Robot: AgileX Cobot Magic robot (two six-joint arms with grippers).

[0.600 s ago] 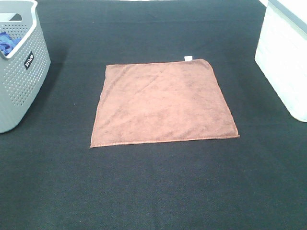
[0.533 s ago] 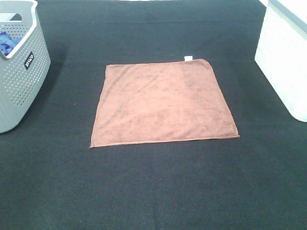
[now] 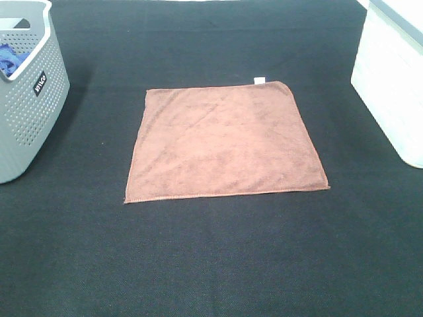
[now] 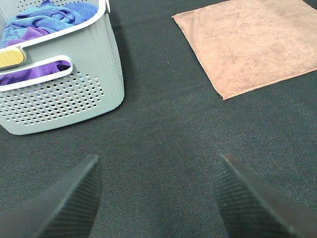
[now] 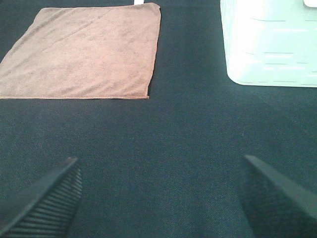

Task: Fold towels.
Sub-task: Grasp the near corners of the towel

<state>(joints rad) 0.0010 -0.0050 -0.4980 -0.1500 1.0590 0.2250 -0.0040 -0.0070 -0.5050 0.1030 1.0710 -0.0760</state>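
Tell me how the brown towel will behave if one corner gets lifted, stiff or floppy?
Probably floppy: the towel lies thin and flat with soft creases, so a lifted corner would likely drape and drag the rest. It looks light for its size. Pushed, it would likely bunch rather than slide, since the black table cover looks coarse.

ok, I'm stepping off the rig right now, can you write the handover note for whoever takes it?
Left gripper: open, empty, above the bare black table, with the grey basket and the towel ahead of it.
Right gripper: open, empty, above bare table, towel and white bin ahead.
Towel: flat and fully spread mid-table, white tag on its far edge; neither gripper touches it.
Basket holds blue and purple cloths; the bin's contents can't be seen.
Done: towel laid out.
Left: every fold; none made yet.
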